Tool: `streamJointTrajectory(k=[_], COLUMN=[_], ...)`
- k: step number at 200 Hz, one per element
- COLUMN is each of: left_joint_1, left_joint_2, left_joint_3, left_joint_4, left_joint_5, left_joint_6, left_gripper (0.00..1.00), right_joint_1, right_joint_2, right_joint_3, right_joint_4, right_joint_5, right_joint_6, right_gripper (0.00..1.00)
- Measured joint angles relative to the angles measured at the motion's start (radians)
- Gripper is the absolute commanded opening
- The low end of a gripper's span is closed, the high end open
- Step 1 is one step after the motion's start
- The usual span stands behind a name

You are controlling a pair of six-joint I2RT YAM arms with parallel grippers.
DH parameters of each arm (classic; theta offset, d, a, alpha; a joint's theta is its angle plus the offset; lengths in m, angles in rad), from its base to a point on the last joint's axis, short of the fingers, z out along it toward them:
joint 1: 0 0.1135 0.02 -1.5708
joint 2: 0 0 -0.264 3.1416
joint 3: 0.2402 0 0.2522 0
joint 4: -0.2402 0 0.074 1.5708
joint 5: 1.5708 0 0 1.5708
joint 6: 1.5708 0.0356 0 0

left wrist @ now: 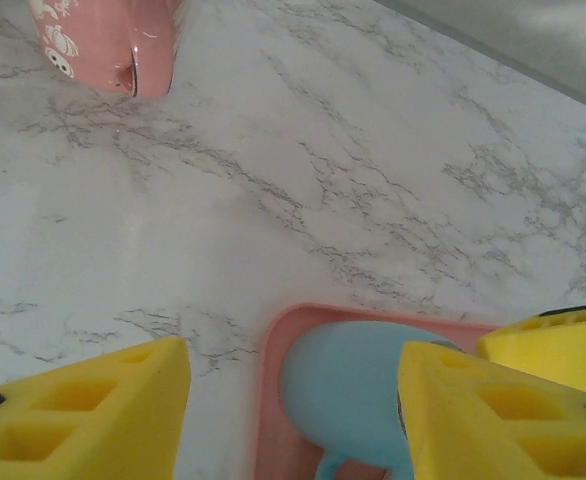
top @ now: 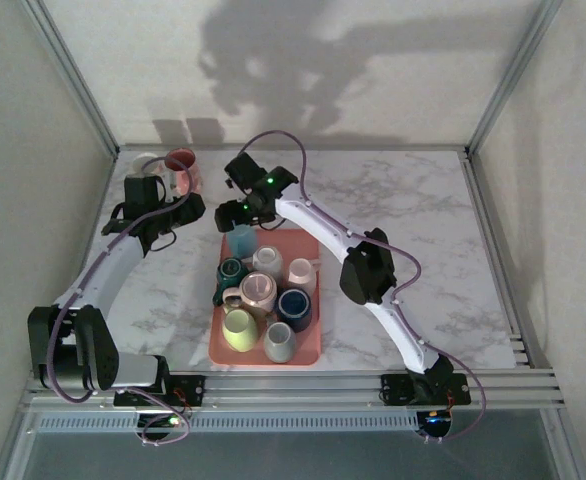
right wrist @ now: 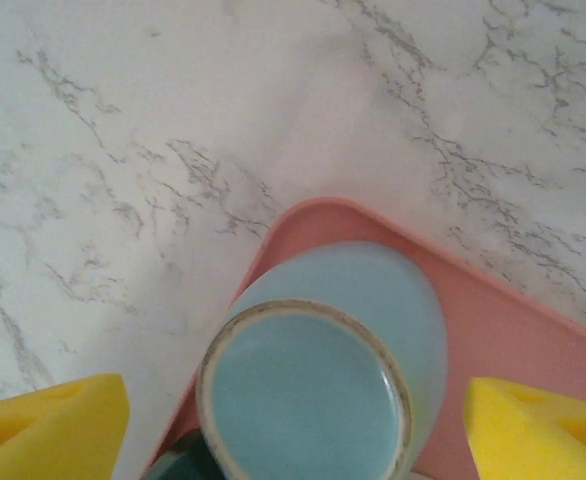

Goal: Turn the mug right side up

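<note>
Jaws stood released on both arms; the right pair straddled, untouching, an inverted light-blue mug [right wrist: 303, 400] in a pink tray [right wrist: 518, 320].

surface: your marble table [top: 423, 215] | on it: pink tray [top: 311, 245] near the middle, near side | also: pink mug [top: 181, 168] and another mug standing far-left, well apart from your tray

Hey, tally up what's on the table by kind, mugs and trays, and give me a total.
Tray: 1
Mugs in the tray: 8, as far as the top view shows
Mugs standing on the table: 2
Total: 11
</note>
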Motion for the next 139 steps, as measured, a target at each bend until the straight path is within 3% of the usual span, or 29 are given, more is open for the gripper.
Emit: streamJointTrajectory(k=[13,38,123,139], left_joint_1=[0.006,0.018,0.033,0.035], left_joint_2=[-0.005,-0.018,-0.055,-0.058], left_joint_3=[0.000,0.000,0.000,-0.003], left_joint_4=[-0.003,-0.009,-0.025,-0.025], left_joint_5=[0.001,0.005,0.006,0.006], left_joint_6=[0.001,0.004,-0.004,-0.004], left_gripper=[0.57,0.57,0.57,0.57], right_joint_1=[0.002,0.014,0.175,0.189], right_joint_2=[-0.010,-0.062,-0.145,-0.141], right_joint_3=[-0.004,-0.079,-0.111,-0.110], right_joint_4=[-0.010,-0.024,-0.061,-0.066], right_joint_5=[0.023,0.094,0.272,0.305], right_joint_6=[0.001,0.077,0.505,0.573], right_gripper=[0.88,0.66,0.43,0.42])
